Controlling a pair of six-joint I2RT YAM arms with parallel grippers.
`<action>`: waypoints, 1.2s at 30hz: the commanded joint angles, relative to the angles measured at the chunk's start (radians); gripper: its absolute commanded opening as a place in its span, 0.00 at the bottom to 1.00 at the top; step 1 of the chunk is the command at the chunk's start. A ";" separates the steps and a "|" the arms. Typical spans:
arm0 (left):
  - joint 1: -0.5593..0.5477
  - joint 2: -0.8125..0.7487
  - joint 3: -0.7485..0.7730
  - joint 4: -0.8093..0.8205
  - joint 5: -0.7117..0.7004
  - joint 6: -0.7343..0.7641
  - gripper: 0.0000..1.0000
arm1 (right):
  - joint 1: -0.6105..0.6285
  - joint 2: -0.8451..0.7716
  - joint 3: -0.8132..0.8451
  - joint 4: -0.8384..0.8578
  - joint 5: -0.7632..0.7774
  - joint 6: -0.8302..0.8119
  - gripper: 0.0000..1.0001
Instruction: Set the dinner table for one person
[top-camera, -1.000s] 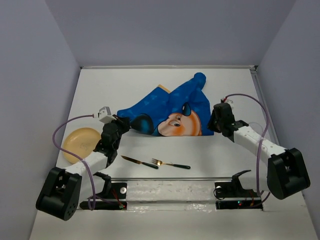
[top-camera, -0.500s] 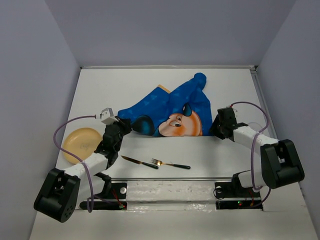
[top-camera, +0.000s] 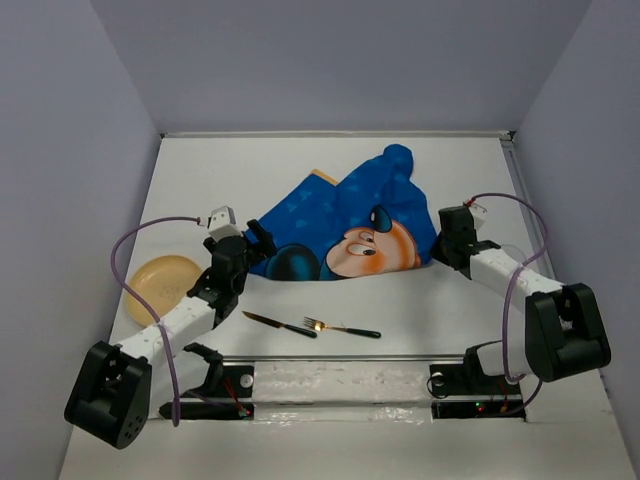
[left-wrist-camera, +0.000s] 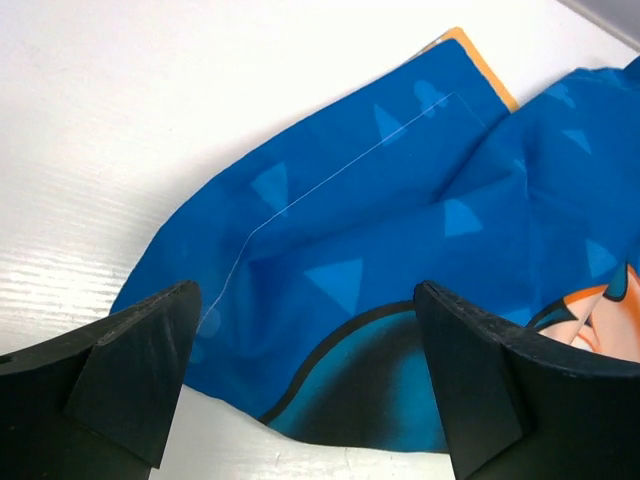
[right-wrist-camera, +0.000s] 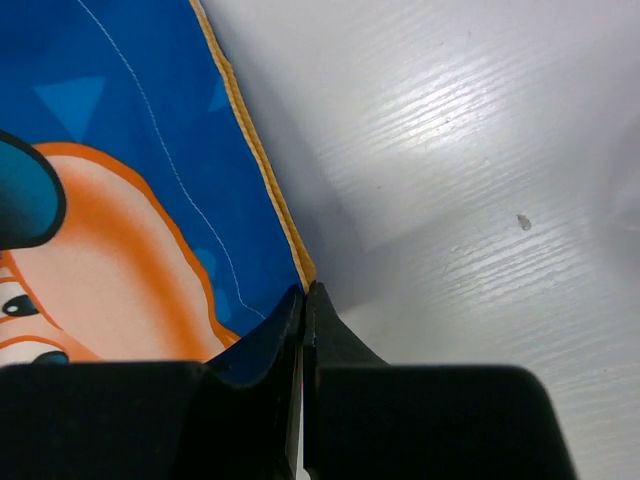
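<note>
Dragging the cloth mat (top-camera: 340, 215) rightward in the top view, our right gripper (right-wrist-camera: 305, 295) has just pinched shut on its orange-edged corner; its cartoon face has shifted right since a second ago. Our left gripper (left-wrist-camera: 305, 295) hangs spread wide over the left corner. Mid-frame on the dinner table (top-camera: 250, 170), the mat remains rumpled, so spreading looks unfinished.

Rumpled blue mat (top-camera: 340, 215) across mid dinner table (top-camera: 230, 165), knife (top-camera: 278, 323) and fork (top-camera: 342, 327) before it, plate (top-camera: 165, 285) at left, open surface behind.
</note>
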 joint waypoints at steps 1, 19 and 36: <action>-0.018 -0.053 0.020 -0.130 -0.067 -0.008 0.99 | -0.007 -0.059 0.004 0.008 0.080 -0.001 0.06; 0.229 -0.220 -0.061 -0.426 0.168 -0.209 0.90 | -0.007 -0.319 -0.082 0.061 -0.193 -0.070 0.54; 0.230 0.189 0.107 -0.430 0.093 -0.107 0.62 | 0.002 -0.343 -0.112 0.133 -0.337 -0.072 0.54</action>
